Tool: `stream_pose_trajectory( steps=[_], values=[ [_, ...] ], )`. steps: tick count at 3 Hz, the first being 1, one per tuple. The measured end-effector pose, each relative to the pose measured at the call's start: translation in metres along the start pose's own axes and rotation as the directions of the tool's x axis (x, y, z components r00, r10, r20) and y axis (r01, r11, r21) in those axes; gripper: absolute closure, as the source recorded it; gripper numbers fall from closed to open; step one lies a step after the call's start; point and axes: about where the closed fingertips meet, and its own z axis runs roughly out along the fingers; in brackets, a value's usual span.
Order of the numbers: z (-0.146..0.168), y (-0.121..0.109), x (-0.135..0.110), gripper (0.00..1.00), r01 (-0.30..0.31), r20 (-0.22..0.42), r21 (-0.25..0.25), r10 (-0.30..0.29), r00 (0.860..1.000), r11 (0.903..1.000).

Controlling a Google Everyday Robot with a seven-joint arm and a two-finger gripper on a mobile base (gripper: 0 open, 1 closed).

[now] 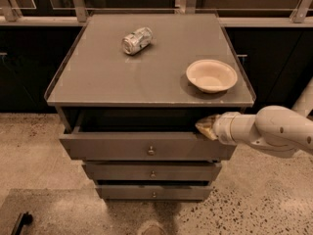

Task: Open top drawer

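Observation:
The top drawer (122, 148) is the widest of three grey-brown drawers in a small cabinet, with a small round metal knob (151, 151) at its centre. It stands pulled out a little, with a dark gap showing under the cabinet top. My gripper (205, 127) reaches in from the right on a white arm (266, 131). Its tip sits at the drawer's upper right edge, partly inside the gap.
On the cabinet top (98, 77) lie a crushed silver can (136, 40) at the back left and a beige bowl (212, 75) at the right. Two narrower drawers (152, 172) sit below. Dark cabinets and a railing stand behind. The floor is speckled stone.

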Motion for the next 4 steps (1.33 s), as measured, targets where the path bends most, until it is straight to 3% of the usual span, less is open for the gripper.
stream_pose_trajectory(
  steps=[1,3,4],
  values=[
    [-0.021,0.012,0.008,1.0,-0.012,-0.075,-0.07,0.006,0.997,0.9975],
    [-0.045,0.026,0.023,1.0,-0.054,-0.139,-0.153,0.032,0.99,0.9867],
    [-0.103,0.023,0.05,1.0,-0.138,-0.244,-0.183,0.091,0.965,0.9734]
  ],
)
